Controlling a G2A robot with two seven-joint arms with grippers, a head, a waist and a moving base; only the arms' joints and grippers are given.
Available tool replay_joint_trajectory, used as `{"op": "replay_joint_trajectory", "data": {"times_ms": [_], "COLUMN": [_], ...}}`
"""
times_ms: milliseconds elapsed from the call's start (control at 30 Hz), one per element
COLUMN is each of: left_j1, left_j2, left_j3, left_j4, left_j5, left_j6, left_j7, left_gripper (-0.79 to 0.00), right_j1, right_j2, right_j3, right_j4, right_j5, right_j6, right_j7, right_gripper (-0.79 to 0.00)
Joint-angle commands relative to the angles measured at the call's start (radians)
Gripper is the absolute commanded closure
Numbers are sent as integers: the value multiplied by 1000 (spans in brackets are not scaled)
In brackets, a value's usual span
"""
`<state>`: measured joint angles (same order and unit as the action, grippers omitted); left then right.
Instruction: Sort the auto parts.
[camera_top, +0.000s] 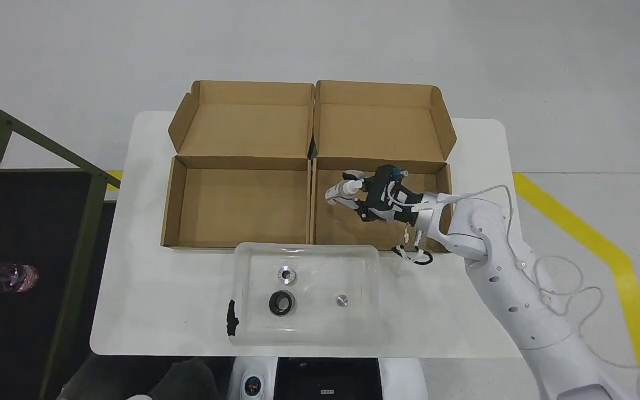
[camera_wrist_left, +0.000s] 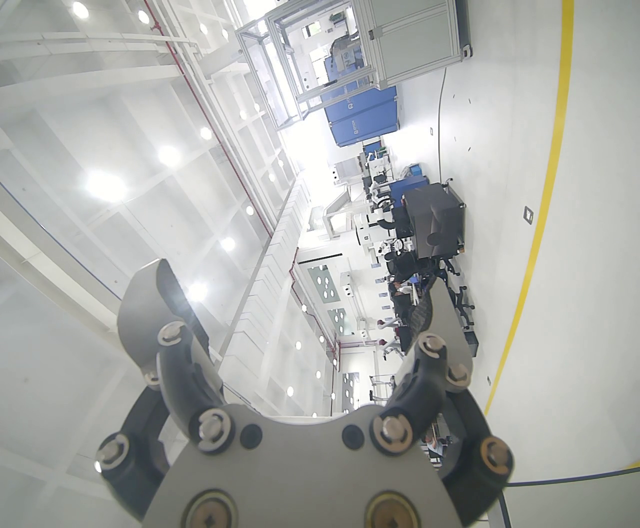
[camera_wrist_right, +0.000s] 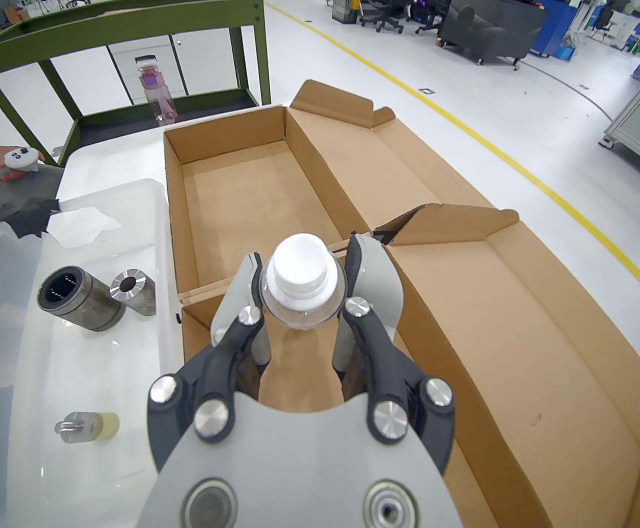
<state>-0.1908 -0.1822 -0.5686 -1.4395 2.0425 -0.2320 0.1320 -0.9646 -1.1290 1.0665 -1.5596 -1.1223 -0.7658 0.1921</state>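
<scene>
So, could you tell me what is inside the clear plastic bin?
Three parts lie in the clear bin: a large steel bushing, a smaller metal cylinder and a yellow-tipped pin. The right gripper, holding a white part, covers part of its floor in the wrist view.

Right gripper (camera_wrist_right: 305, 256) hides lower end of white stepped part (camera_wrist_right: 299, 272) and some floor of the box (camera_wrist_right: 300, 380) beneath; clear bin (camera_wrist_right: 110, 360) is cut off at frame edge; in top view, black item (camera_top: 231, 320) at bin rim is too small to ID.
</scene>
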Motion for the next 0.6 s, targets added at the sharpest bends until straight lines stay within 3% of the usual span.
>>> {"op": "replay_joint_trajectory", "data": {"times_ms": [0,567], "left_j1": [0,0], "left_j2": [0,0], "left_j3": [0,0], "left_j4": [0,0], "left_j5": [0,0], "left_j6": [0,0], "left_j7": [0,0], "left_gripper": [-785,-785], "right_j1": [16,114], "right_j2": [-5,-42], "right_j3": [-16,-122], "right_j4": [28,189], "right_j5": [3,-24], "right_j6": [4,59], "right_j7": [6,44], "right_gripper": [0,-22]}}
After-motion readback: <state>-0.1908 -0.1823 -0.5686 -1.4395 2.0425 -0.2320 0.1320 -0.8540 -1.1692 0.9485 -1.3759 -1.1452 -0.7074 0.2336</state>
